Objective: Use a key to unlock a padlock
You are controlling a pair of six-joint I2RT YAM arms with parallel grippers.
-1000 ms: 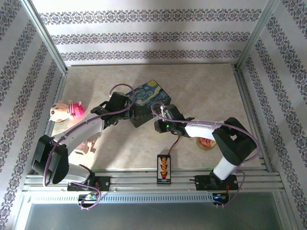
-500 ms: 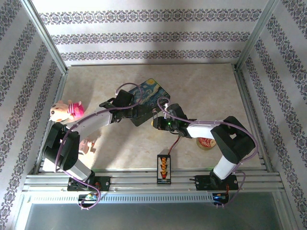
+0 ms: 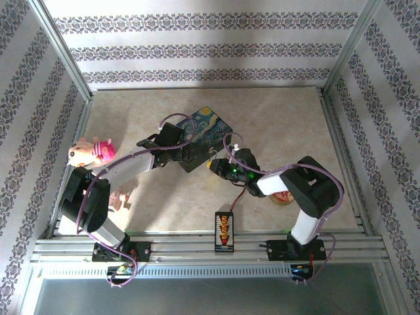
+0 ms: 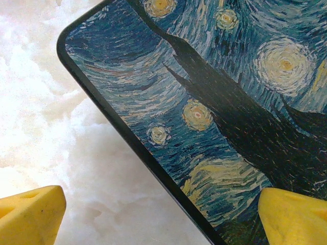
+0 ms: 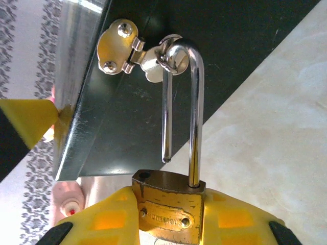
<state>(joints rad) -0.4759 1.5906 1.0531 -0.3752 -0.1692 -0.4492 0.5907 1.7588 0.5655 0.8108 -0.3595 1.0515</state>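
Right wrist view: padlock (image 5: 166, 200) pinched by its brass body between the yellow fingers (image 5: 110, 219) of the right gripper (image 5: 168, 224), pressed in from either side. Stamped lettering across the brass face, too small and blurred to read. Silver shackle sprung open, with the long leg seated in the brass and the short leg hanging free, its tip clear of the body. Hooked by its bend through the loop of the silver clasp (image 5: 122, 48) on the dark side wall of the box (image 5: 127, 127). Pale marbled table (image 5: 276, 117) on the right.

Left wrist view: left gripper (image 4: 163, 219) spread wide. One yellow finger over the table, the other over the box lid, the lid's black rim running between them. Painted lid with a swirling dark-blue sky, yellow stars and a dark spire.

From above: both arms bent inward to the box near the table's middle. Left gripper at its near-left corner, right gripper at its near edge, the two just beside each other. Can (image 3: 282, 195) with a red label under the right arm's elbow, wording too small to read. Orange board (image 3: 224, 230) near the front rail, with a red-black wire running up toward the right arm. Pink plush (image 3: 92, 151) at the left edge.
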